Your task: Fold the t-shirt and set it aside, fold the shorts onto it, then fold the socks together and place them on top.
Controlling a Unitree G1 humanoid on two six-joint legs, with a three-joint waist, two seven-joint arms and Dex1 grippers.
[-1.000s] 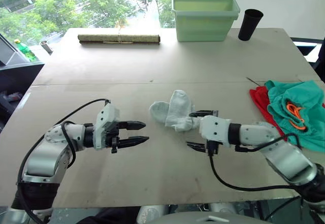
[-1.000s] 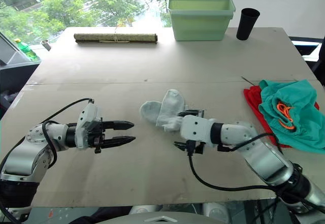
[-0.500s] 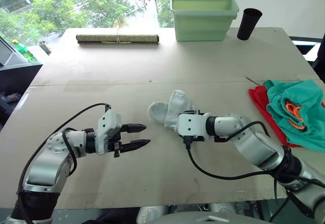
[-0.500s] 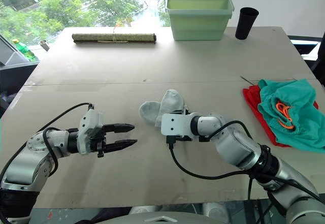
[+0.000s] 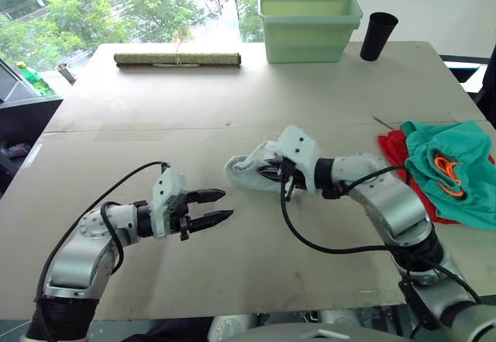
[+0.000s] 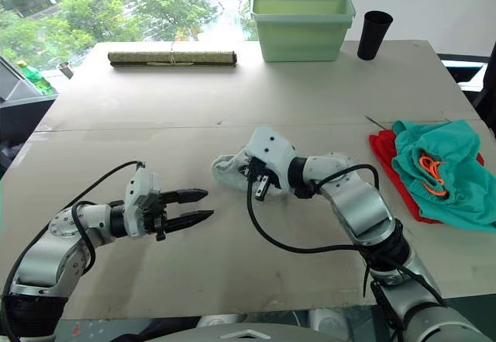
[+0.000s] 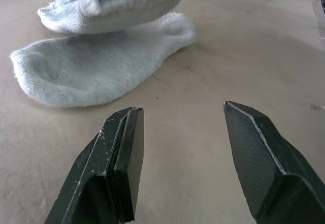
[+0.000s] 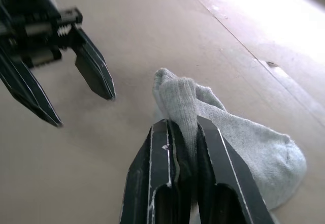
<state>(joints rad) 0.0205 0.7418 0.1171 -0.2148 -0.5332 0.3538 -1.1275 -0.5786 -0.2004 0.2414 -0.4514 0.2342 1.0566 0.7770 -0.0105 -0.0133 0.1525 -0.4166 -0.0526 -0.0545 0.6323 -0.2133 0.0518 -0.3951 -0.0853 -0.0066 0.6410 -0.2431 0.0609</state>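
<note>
Socks (image 5: 249,168) mid-table between both hands, shorts (image 5: 453,170) on t-shirt (image 5: 397,152) at right edge, bin (image 5: 309,25) behind
</note>
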